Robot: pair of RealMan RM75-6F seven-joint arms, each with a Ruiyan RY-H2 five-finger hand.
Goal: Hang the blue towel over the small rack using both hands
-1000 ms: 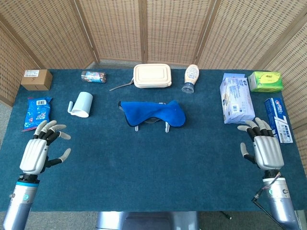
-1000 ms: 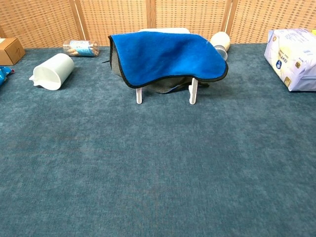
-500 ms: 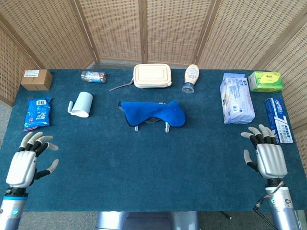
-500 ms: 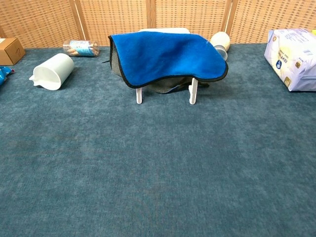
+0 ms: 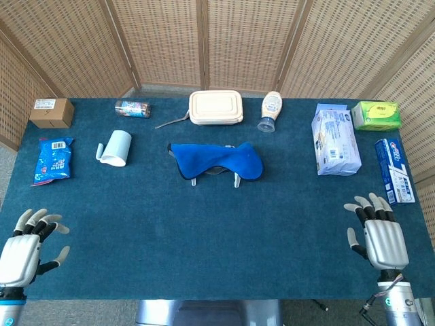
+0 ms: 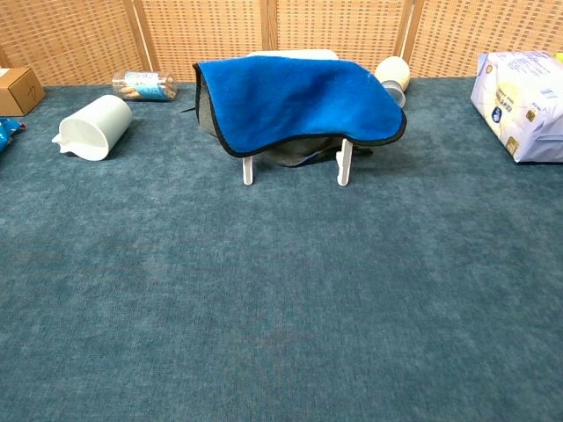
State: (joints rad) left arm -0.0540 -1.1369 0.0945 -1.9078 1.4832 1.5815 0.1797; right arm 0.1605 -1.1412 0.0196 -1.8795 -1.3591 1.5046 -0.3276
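The left hand [image 5: 19,252] is seen at the near left corner of the table [image 5: 217,231], fingers spread apart and nothing held in it. The right hand [image 5: 382,234] is placed at the near right edge, its fingers likewise fanned wide and empty. Both hands are shown only in the head view and are kept well apart from the rack.

The blue towel [image 5: 216,159] is draped over the small rack [image 6: 248,169] in the middle of the table; in the chest view the cloth is seen hanging down on the near side, with two white legs of the rack exposed beneath its dark-edged hem.

To the left of the towel a white jug [image 5: 116,147] is laid on its side. A blue packet [image 5: 52,160] and a cardboard box [image 5: 51,113] are found along the left edge, and a small clear jar [image 5: 132,109] lies at the back. Behind the towel a cream lunch box [image 5: 215,107] is set, with a bottle [image 5: 270,111] lying just to its right. On the right side a pack of tissues [image 5: 334,139], a green box [image 5: 375,115] and a toothpaste box [image 5: 393,170] are arranged, the last one nearest the right hand.
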